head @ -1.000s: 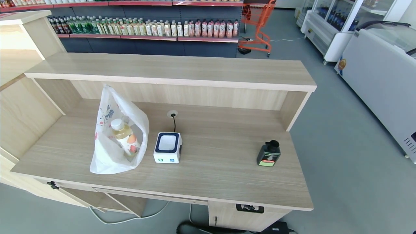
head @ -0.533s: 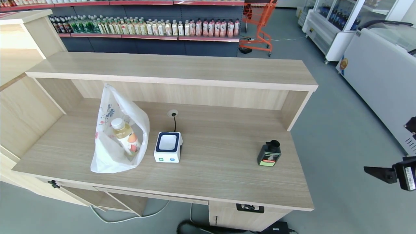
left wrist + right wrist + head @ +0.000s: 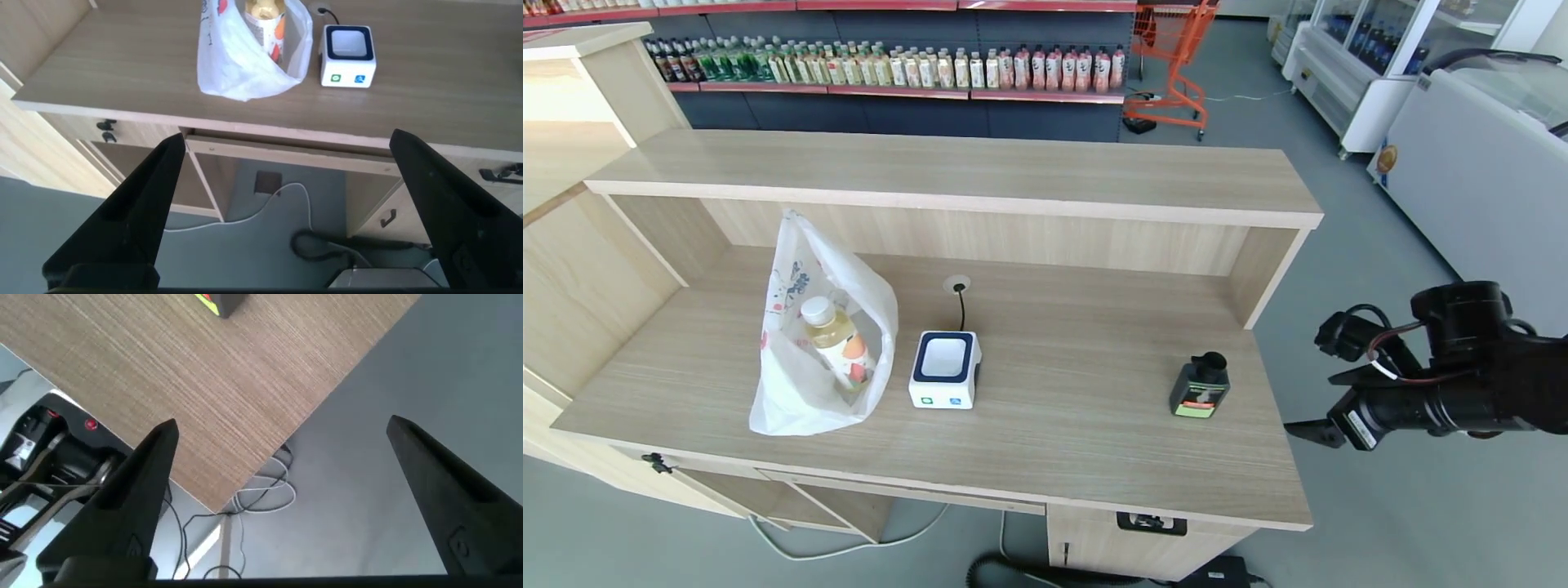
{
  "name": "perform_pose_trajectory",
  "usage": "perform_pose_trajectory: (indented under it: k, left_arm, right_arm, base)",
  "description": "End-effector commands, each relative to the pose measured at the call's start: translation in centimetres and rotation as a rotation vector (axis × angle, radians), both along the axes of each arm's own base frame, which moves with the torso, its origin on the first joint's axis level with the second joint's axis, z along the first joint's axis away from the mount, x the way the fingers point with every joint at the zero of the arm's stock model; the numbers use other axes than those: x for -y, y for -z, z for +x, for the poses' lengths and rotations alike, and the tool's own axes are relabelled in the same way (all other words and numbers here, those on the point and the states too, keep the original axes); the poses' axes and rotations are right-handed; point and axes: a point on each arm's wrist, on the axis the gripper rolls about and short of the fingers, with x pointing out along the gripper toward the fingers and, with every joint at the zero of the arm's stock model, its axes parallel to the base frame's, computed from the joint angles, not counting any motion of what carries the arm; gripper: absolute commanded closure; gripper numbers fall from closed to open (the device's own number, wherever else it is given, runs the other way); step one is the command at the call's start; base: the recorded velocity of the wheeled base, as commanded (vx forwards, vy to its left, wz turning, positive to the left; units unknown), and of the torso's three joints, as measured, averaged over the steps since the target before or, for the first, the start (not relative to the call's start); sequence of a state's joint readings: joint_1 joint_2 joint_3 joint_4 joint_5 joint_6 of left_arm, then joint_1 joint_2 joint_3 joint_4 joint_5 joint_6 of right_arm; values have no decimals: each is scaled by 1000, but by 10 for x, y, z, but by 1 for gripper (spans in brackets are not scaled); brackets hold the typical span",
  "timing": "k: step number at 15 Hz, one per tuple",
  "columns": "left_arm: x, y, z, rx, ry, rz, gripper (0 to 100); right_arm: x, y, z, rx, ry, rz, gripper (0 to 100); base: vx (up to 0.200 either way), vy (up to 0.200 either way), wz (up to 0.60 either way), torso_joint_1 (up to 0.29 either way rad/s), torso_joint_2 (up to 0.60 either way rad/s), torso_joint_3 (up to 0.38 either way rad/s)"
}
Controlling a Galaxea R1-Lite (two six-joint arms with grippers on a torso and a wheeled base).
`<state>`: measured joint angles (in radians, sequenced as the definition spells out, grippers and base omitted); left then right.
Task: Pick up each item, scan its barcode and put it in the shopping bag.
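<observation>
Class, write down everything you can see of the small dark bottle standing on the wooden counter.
The small dark squat bottle stands upright near the right end of the light wooden counter, right of the white box-shaped barcode scanner. It has a black rounded cap, a dark body that looks like plastic, and a front label with red-orange and pale green bands. The cap is on. Only the counter touches it.

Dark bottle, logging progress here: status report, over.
Left gripper open, empty, before counter front. Right gripper open, empty, off counter's right end. Dark bottle upright on counter, untouched. Nothing between it and scanner.
</observation>
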<state>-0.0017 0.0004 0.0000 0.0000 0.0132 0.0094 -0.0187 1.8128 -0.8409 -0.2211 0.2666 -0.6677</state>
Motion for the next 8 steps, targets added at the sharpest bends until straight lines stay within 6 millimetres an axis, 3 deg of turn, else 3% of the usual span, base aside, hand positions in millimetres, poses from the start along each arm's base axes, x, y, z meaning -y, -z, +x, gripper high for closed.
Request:
perform_pose_trajectory:
  k: [1, 4, 8]
  left_arm:
    - [0, 0, 0, 0, -1, 0, 0]
    - [0, 0, 0, 0, -1, 0, 0]
    - [0, 0, 0, 0, -1, 0, 0]
  right_arm:
    - [-20, 25, 24, -55, -78, 15, 0]
    - [-42, 33, 51, 19, -167, 45, 0]
    - [-57, 45, 74, 34, -204, 55, 0]
  base:
    - [0, 0, 0, 0, 0, 0]
    - [0, 0, 0, 0, 0, 0]
    - [0, 0, 0, 0, 0, 0]
